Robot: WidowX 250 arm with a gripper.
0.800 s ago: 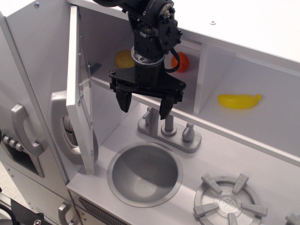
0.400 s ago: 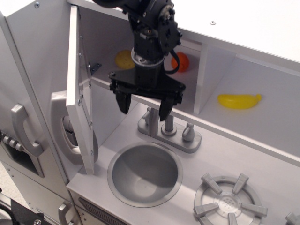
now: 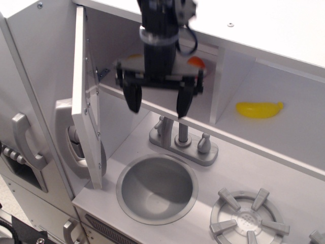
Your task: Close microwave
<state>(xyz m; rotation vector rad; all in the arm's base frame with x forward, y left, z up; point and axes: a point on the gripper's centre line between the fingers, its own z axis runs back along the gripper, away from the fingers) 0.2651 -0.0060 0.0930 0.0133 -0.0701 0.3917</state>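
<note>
The microwave is the light-grey compartment (image 3: 114, 51) at the upper left of the toy kitchen. Its hinged door (image 3: 86, 101) stands wide open, swung out to the left and seen nearly edge-on. My black gripper (image 3: 157, 104) hangs in front of the compartment's opening, pointing down, to the right of the door. Its two fingers (image 3: 133, 97) are spread apart with nothing between them. A yellow item and an orange item (image 3: 195, 62) inside the compartment are mostly hidden behind the gripper.
A yellow banana (image 3: 259, 109) lies in the open niche to the right. A grey faucet (image 3: 183, 140) stands below the gripper, with a round sink (image 3: 157, 189) in front of it. A burner (image 3: 249, 216) is at the lower right. A grey handle (image 3: 23, 140) is on the far left panel.
The gripper has risen and turned to face the camera more squarely, its fingers still as wide apart as before. The microwave door has not moved.
</note>
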